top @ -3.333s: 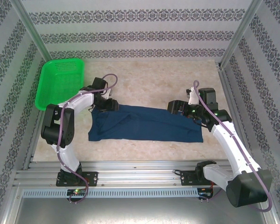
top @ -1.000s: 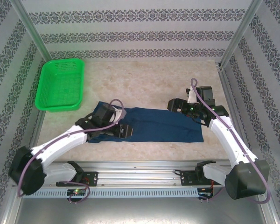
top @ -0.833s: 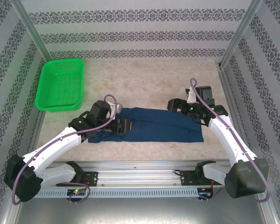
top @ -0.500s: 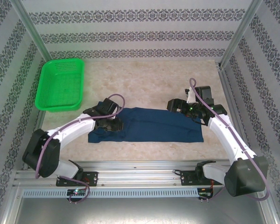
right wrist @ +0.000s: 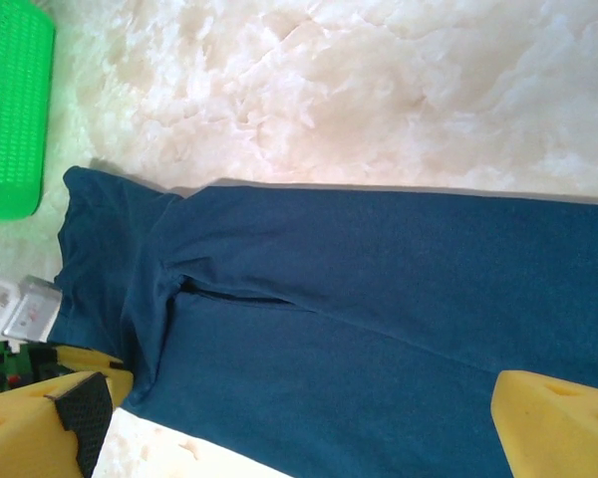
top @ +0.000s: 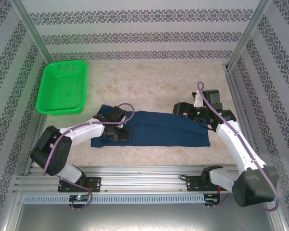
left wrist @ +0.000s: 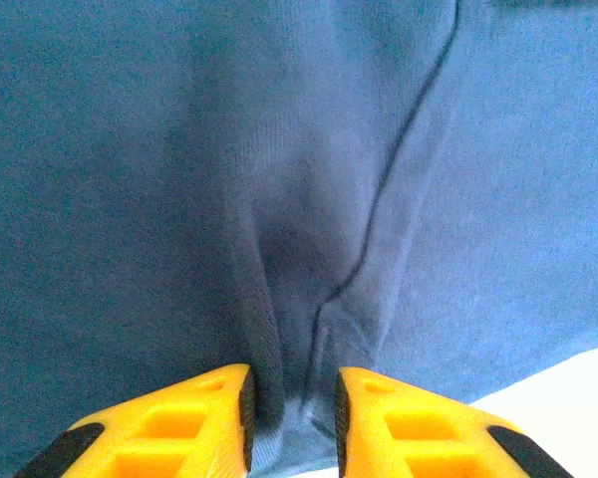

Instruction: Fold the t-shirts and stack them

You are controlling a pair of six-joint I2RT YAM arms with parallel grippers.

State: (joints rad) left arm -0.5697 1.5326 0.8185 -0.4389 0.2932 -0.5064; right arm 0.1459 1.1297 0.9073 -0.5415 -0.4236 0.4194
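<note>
The dark navy t-shirt [top: 159, 129] lies as a long folded band across the middle of the table. My left gripper [top: 119, 134] is down on its left end, near the front edge. In the left wrist view the yellow fingers [left wrist: 204, 418] stand part open over a bunched ridge of the t-shirt [left wrist: 179, 149], so the left gripper [left wrist: 291, 423] is not shut on cloth. My right gripper [top: 180, 109] hovers over the shirt's right end, jaws wide. In the right wrist view the right gripper [right wrist: 304, 403] is open above the flat t-shirt [right wrist: 379, 299], touching nothing.
A green mesh basket [top: 61, 86] stands at the back left, also at the left edge [right wrist: 10, 110] of the right wrist view. Patterned walls and metal posts close in the marble table [top: 154, 82]. The rail with the arm bases runs along the front.
The left arm has moved toward the shirt's front edge and lowered, and its jaws have partly closed over a fold of cloth. The right arm has stayed put.
</note>
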